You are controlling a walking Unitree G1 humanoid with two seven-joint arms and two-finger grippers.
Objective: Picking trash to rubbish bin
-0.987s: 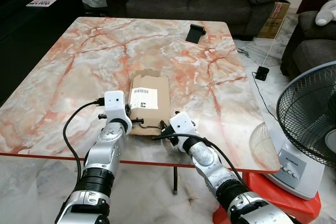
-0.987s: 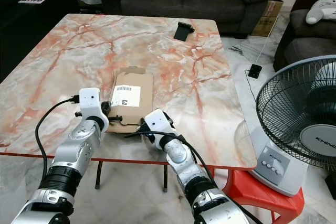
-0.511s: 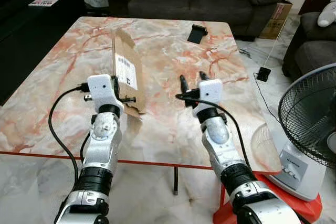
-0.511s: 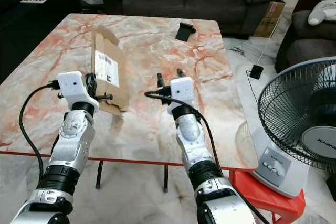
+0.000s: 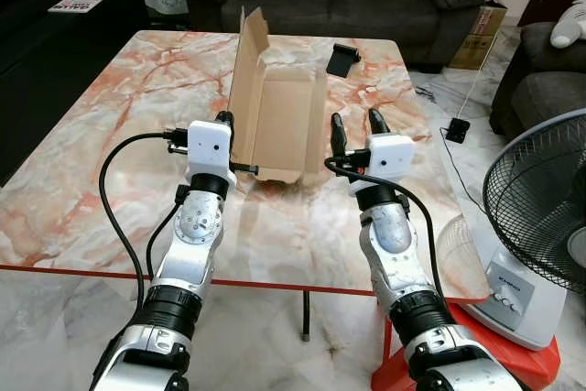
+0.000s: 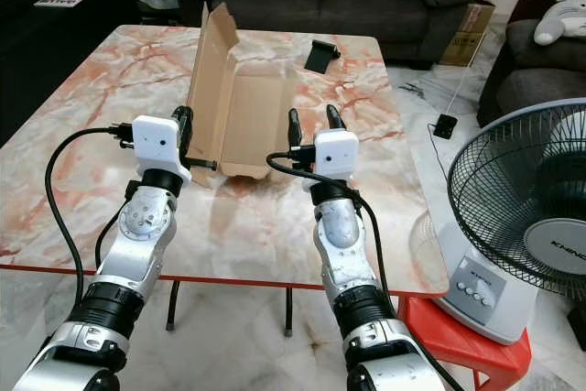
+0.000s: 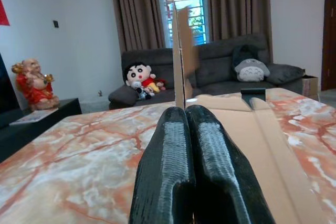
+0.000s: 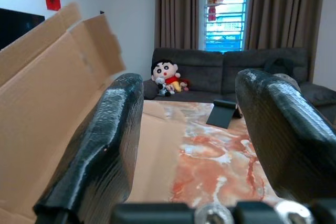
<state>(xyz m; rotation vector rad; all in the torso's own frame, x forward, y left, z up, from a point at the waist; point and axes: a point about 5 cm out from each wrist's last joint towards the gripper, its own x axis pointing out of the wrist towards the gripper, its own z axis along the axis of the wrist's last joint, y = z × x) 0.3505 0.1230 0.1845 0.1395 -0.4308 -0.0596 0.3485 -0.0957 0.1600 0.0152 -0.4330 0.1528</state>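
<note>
The fan hub reads "KHIND" in grey letters

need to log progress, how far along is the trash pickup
Done: the cardboard box is picked up off the marble table and hangs open, one panel upright, pinched at its lower edge by the left gripper, jaws shut on it. In hand: the right gripper is beside the box's right edge, jaws open, not touching it. Left: carrying it to a rubbish bin.

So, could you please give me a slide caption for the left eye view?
Left claw shut on the open box over the table; right claw open beside it.
</note>
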